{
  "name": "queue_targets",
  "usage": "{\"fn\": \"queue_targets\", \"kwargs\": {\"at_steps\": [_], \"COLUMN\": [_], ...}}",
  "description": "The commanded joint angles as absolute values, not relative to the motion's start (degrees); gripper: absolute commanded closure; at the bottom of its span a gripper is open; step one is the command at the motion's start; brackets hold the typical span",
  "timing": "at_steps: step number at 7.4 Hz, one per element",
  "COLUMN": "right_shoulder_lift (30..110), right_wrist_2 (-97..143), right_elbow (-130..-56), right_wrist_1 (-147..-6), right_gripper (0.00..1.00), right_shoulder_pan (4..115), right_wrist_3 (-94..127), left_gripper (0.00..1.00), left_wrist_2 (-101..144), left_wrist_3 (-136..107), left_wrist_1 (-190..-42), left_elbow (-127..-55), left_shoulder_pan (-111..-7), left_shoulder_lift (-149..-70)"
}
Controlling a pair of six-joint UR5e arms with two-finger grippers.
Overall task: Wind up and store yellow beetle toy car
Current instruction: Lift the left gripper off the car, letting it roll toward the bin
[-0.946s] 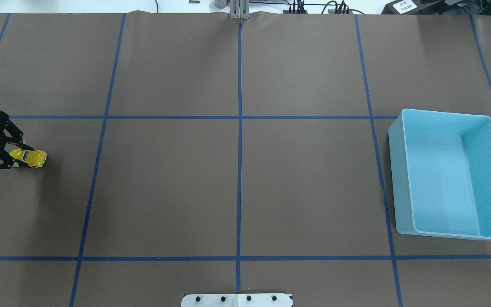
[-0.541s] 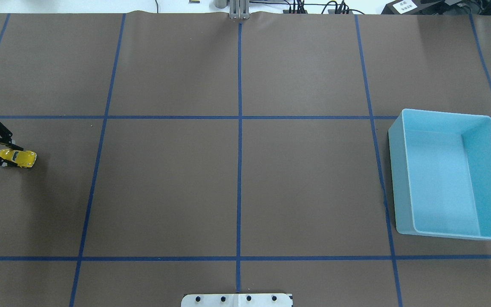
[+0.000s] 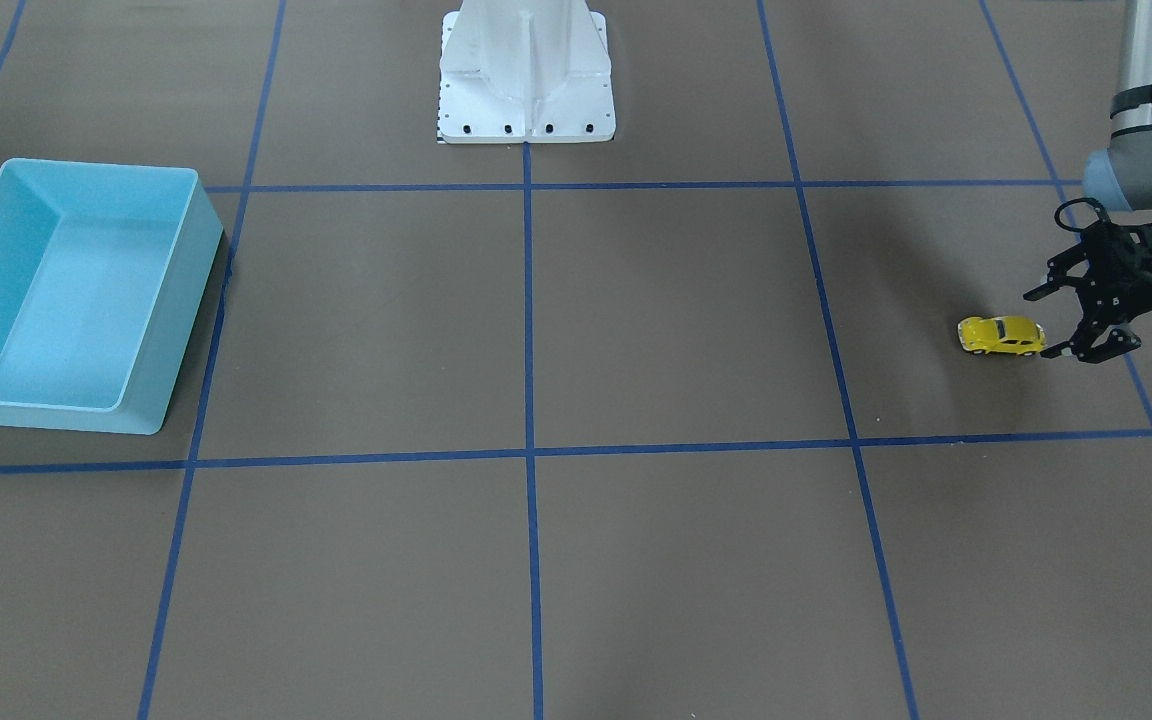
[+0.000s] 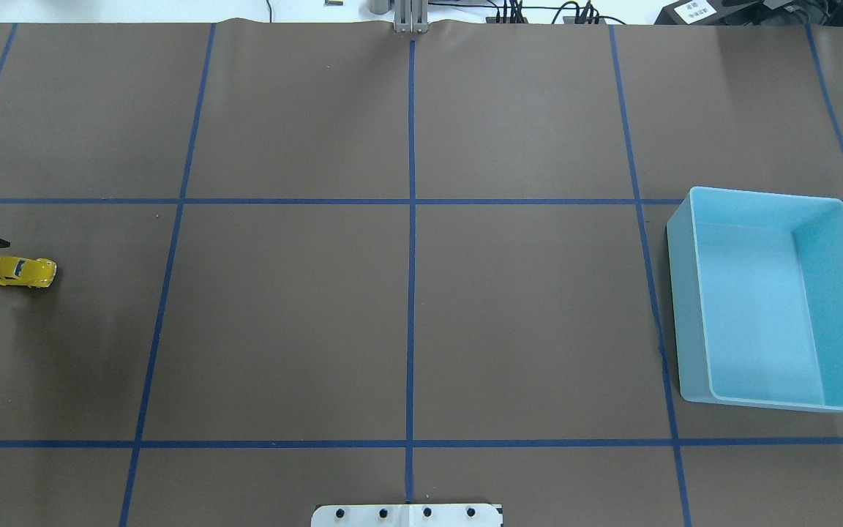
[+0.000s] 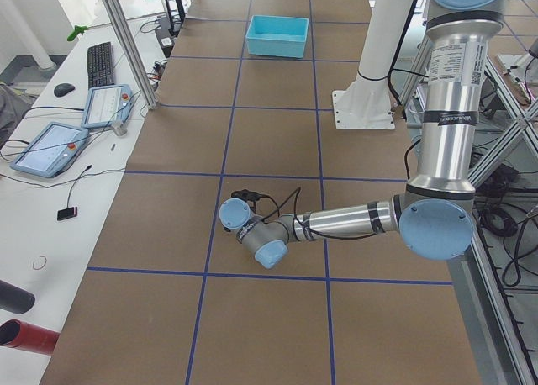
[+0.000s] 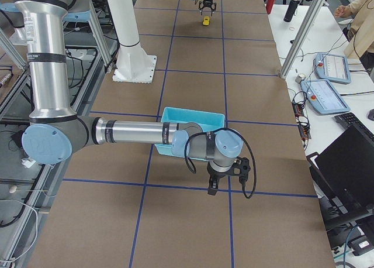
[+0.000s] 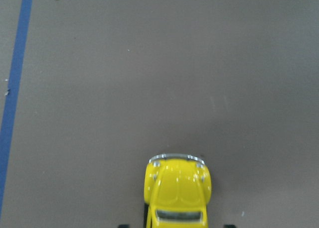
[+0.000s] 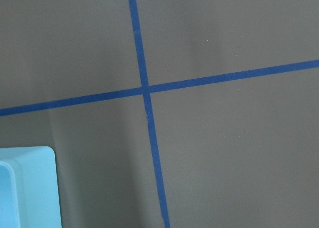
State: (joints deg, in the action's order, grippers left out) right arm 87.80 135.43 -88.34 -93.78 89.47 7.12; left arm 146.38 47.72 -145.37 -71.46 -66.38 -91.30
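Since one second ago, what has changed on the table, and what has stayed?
The left claw dragged the car a little further to the robot's left, then opened and let it go; the car's rear now sits free between the open jaws. The bin stayed in place, empty.

The left gripper has let go of the yellow beetle toy car. Its jaws, shut on the car's rear a moment ago, now stand spread wide, with that rear just behind the tips and between them. The claw has drawn back almost out of the overhead view, and the car has followed it a little way.
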Motion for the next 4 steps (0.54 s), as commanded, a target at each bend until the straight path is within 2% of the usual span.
{"fn": "queue_targets", "kwargs": {"at_steps": [1,4], "right_shoulder_lift": [87.8,87.8], "right_wrist_2": [135.4,135.4], "right_elbow": [-88.4,-88.4], "right_wrist_1": [-93.8,-93.8], "right_gripper": [0.00,0.00], "right_shoulder_pan": [89.5,89.5], "right_wrist_3": [7.1,7.2], "left_gripper": [0.00,0.00], "left_wrist_2": [146.6,146.4], "left_wrist_3": [47.7,46.6], "left_wrist_1": [-147.2,-147.3], "left_elbow": [-71.5,-72.3], "left_shoulder_pan": [-66.6,-68.1], "left_shoulder_lift": [-89.7,-90.3]}}
